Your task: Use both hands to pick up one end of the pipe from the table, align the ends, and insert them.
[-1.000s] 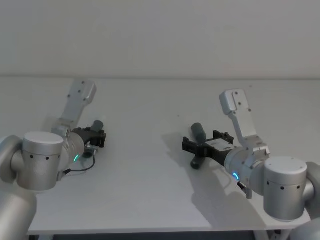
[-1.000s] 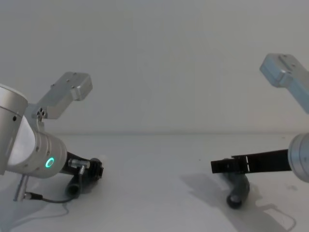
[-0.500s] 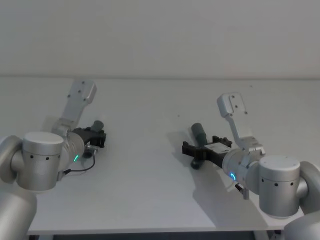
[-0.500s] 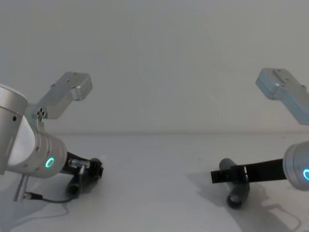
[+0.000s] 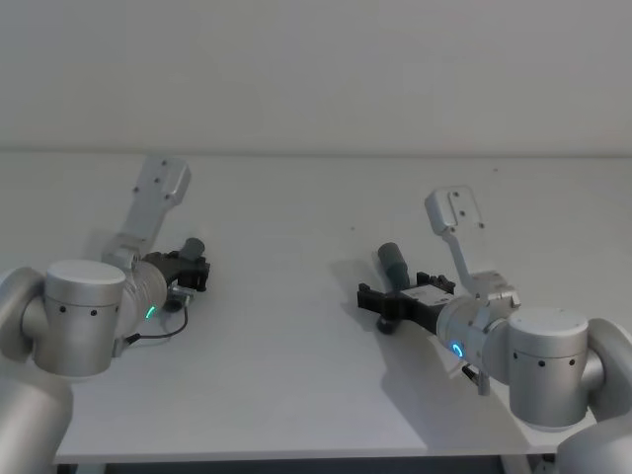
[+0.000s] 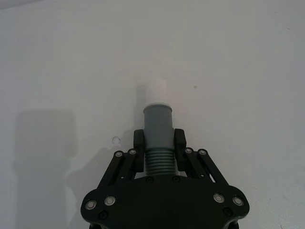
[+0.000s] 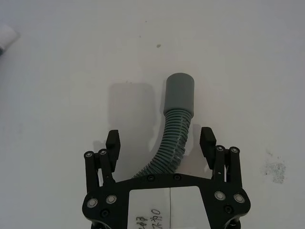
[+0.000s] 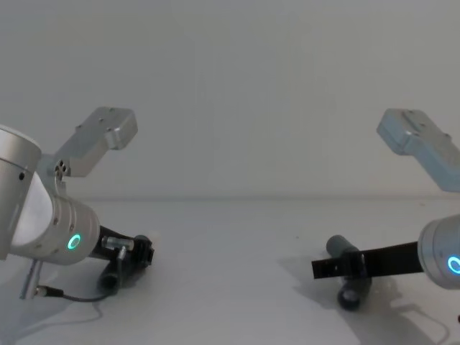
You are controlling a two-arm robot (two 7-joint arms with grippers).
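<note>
surface: plain matte white table (image 5: 286, 385), pale bare wall (image 5: 316, 69) behind | pipes: 2 – dark-grey ribbed white-tipped hose piece (image 6: 157, 121) left, dark-grey bent hose piece (image 7: 177, 129) lying right of centre | grippers: 2 – black angular left gripper (image 6: 159, 141) pinching the white-tipped hose piece; black angular right gripper (image 7: 160, 138) jaws spread astride the bent hose piece

Wide open stretch of table (image 5: 286, 306) between left pipe piece (image 5: 192, 246) and right pipe piece (image 5: 393, 261)
</note>
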